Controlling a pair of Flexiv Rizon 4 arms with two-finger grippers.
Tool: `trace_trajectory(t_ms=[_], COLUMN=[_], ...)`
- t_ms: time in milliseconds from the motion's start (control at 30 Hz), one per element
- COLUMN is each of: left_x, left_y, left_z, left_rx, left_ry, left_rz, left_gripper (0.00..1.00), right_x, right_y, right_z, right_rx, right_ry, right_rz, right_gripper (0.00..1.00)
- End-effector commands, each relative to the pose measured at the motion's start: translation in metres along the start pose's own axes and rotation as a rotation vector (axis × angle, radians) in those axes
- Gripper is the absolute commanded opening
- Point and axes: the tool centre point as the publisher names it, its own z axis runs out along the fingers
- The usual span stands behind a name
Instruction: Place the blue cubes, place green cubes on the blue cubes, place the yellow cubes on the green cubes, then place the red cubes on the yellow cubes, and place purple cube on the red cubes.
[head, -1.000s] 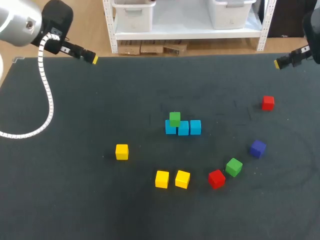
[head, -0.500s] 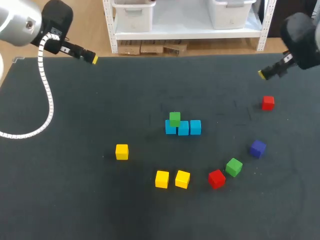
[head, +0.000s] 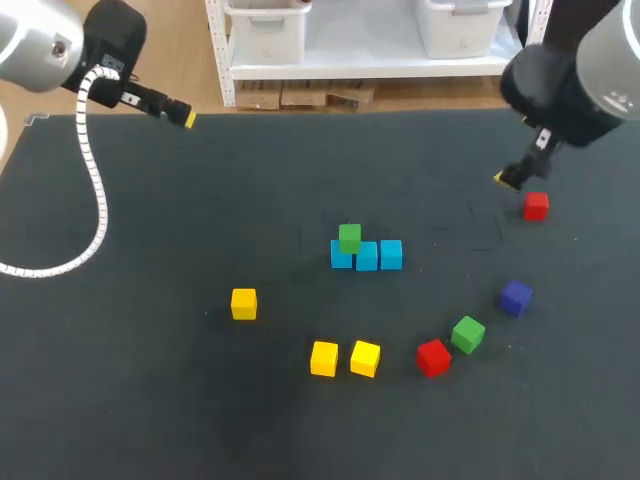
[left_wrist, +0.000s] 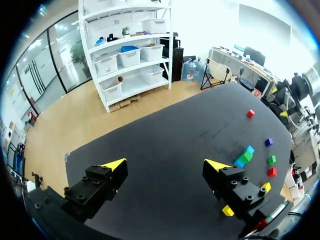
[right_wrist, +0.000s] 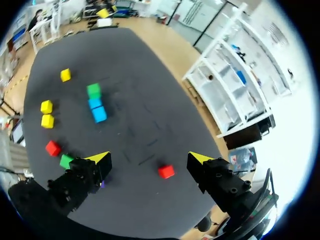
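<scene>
The dark counter (head: 150, 400) carries eleven cubes, spread from left of centre out to the right.

1. The left arm (head: 45, 45) is over the far left corner. The left fingers (left_wrist: 114, 164) are spread wide apart with only bare counter between them, well apart from every cube.
2. A lone yellow cube (head: 243, 303) sits left of centre, apart from the others.
3. Two yellow cubes (head: 324, 358) (head: 365, 358) sit side by side nearer the front edge, just beside each other.
4. At centre, three blue cubes (head: 366, 256) form a touching row. A green cube (head: 349, 237) is stacked on the leftmost one; the other two are bare on top.
5. To the right and nearer the front, a red cube (head: 433, 357) sits just beside a second green cube (head: 467, 334). Contact between them cannot be confirmed.
6. The purple cube (head: 515, 297) sits near that green cube, farther right.
7. A second red cube (head: 536, 205) sits alone toward the far right.
8. The right arm (head: 575, 75) is over the far right. The right fingers (right_wrist: 100, 159) are wide apart. In the right wrist view the second red cube lies between them, touched by neither.
</scene>
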Motion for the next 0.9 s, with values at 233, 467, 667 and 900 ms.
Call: trace_trajectory(t_ms=[233, 467, 667, 900], left_x=[0.0, 0.0, 0.0, 0.0], left_y=[0.001, 0.001, 0.001, 0.001], left_z=[0.0, 0.0, 0.0, 0.0], left_rx=[0.003, 0.003, 0.003, 0.003], left_ry=[-0.003, -0.003, -0.003, -0.003], left_rz=[0.001, 0.001, 0.001, 0.001], left_gripper=[1.0, 1.0, 1.0, 1.0], right_x=[0.015, 0.013, 0.015, 0.025], right_y=[0.057, 0.1, 0.122, 0.139], right_z=[0.021, 0.026, 0.032, 0.035], right_rx=[-0.215, -0.308, -0.386, -0.433], right_ry=[0.038, 0.037, 0.085, 0.125], right_rz=[-0.128, -0.3, -0.312, -0.332], right_gripper=[1.0, 1.0, 1.0, 1.0])
